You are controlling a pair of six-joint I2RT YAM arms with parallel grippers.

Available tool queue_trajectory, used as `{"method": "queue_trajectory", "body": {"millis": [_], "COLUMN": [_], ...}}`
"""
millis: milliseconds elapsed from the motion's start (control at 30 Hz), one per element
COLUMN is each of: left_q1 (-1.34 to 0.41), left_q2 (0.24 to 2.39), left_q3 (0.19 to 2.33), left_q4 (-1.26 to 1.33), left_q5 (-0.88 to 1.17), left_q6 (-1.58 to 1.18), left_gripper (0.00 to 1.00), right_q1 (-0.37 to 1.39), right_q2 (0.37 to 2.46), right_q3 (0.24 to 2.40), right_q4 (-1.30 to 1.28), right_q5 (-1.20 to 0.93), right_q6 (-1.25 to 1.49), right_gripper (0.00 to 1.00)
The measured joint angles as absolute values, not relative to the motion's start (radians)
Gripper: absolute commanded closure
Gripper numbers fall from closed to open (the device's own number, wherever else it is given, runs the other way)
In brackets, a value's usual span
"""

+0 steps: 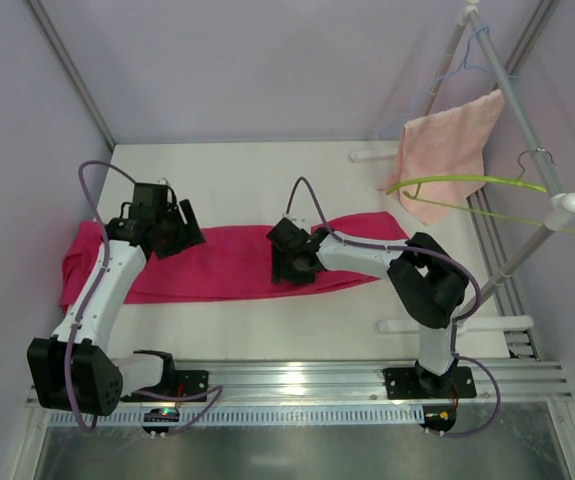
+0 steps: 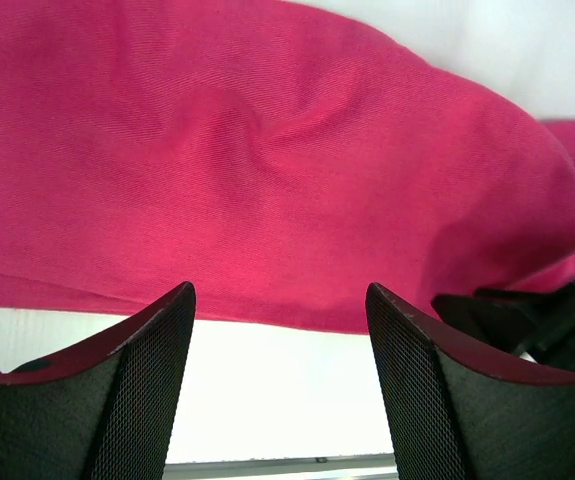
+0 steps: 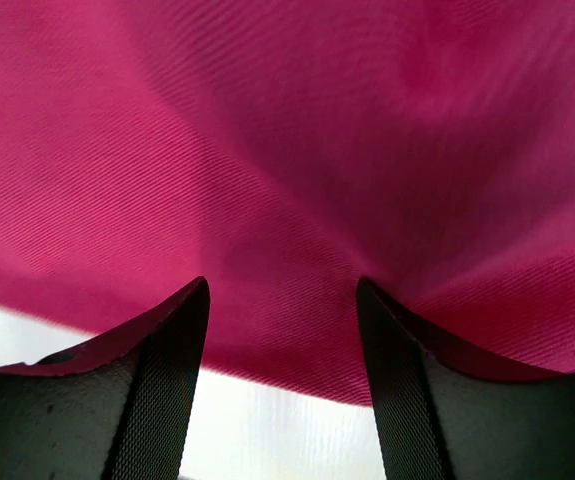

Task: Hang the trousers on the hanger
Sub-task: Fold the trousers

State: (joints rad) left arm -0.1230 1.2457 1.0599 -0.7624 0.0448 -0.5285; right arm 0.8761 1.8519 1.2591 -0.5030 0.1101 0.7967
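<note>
The magenta trousers (image 1: 229, 262) lie flat across the middle of the white table (image 1: 257, 180), stretched from left to right. My left gripper (image 1: 179, 236) hovers over their left part. It is open, and in the left wrist view (image 2: 279, 300) its tips sit just above the cloth's near edge (image 2: 267, 150), holding nothing. My right gripper (image 1: 293, 264) is low over the middle of the trousers. It is open too (image 3: 282, 290), its fingertips at the fabric (image 3: 287, 130) near the hem. The lime-green hanger (image 1: 467, 182) hangs on the rack at the right.
A slanted white rack pole (image 1: 522, 115) stands at the right, carrying a pale salmon towel (image 1: 452, 145) and a light-blue wire hanger (image 1: 445, 85). The rack's white foot bars (image 1: 447, 325) rest on the table. A metal rail (image 1: 307, 382) runs along the near edge.
</note>
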Motion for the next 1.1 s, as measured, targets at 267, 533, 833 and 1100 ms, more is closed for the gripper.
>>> {"method": "queue_trajectory", "body": {"millis": [267,533,833,1100], "left_q1": [-0.123,-0.123,-0.116,0.094], "left_q2": [1.171,1.203,1.281,1.364], "left_q3": [1.052,0.999,1.045,1.099], "left_q4": [-0.776,-0.764,-0.770,-0.791], "left_q5": [-0.036,-0.024,-0.026,-0.099], "left_q6": [-0.506,-0.518,-0.502,-0.470], "left_gripper": [0.27,0.27,0.27,0.30], "right_q1": [0.840,0.629,0.608,0.841], "right_q2": [1.874,1.742,1.707,1.785], "right_q3": [1.216,1.049,1.042,1.370], "right_q4": [-0.454,-0.442,-0.579,-0.592], "right_q5": [0.159,0.202,0.312,0.262], "right_q6": [0.829,0.876,0.804,0.608], "right_gripper": [0.38,0.39,0.36,0.36]}}
